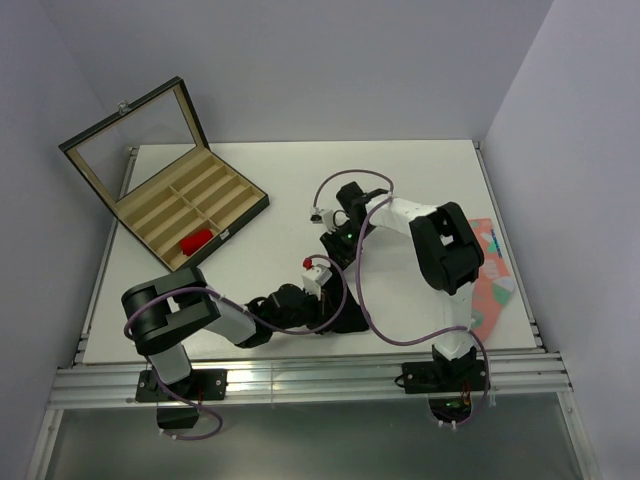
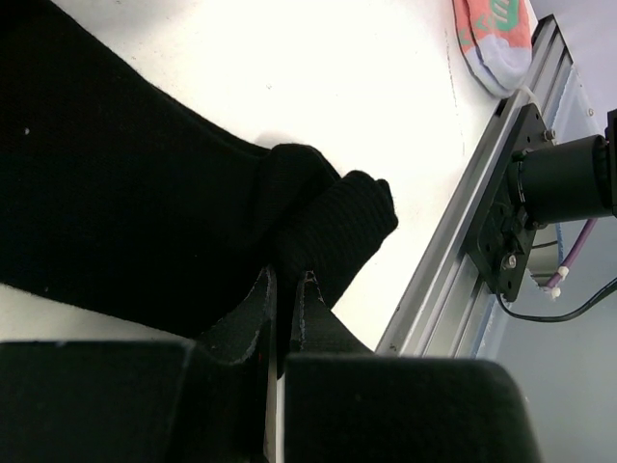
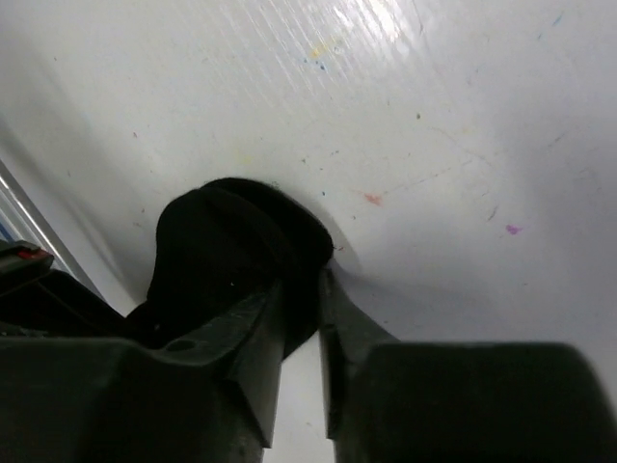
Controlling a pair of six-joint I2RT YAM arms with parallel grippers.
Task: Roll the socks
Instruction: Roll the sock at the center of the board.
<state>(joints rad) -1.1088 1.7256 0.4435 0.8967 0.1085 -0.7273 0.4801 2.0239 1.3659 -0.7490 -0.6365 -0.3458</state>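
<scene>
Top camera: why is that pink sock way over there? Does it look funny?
The salmon-pink sock lies by itself against the table's right edge, partly hidden under the right arm and away from the black sock. It could slip off.

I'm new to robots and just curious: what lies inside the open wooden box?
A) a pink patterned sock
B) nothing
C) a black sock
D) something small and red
D: a small red bundle lies in one compartment of the open box.
</scene>
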